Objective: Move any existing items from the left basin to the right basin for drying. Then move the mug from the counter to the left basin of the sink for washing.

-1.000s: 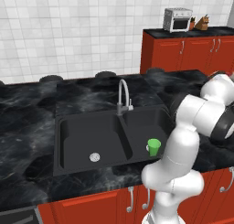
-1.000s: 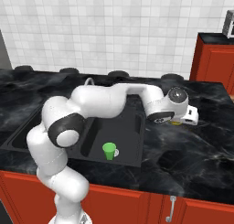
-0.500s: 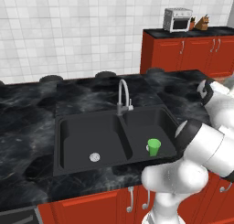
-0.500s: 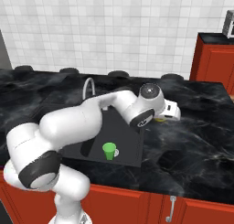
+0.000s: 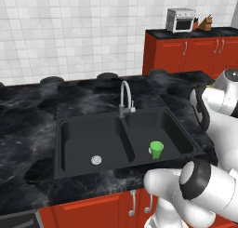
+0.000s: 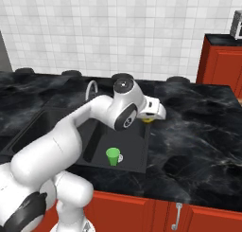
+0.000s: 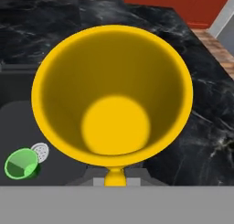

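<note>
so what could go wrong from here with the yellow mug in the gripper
1. The gripper holds the small yellow-orange mug by its handle, above the glossy black counter's rim; it might slip during the swing.
2. The bright green tapered cup stands upright in the narrower right basin, under the likely path to the wider left basin; a low pass could topple it.
</note>
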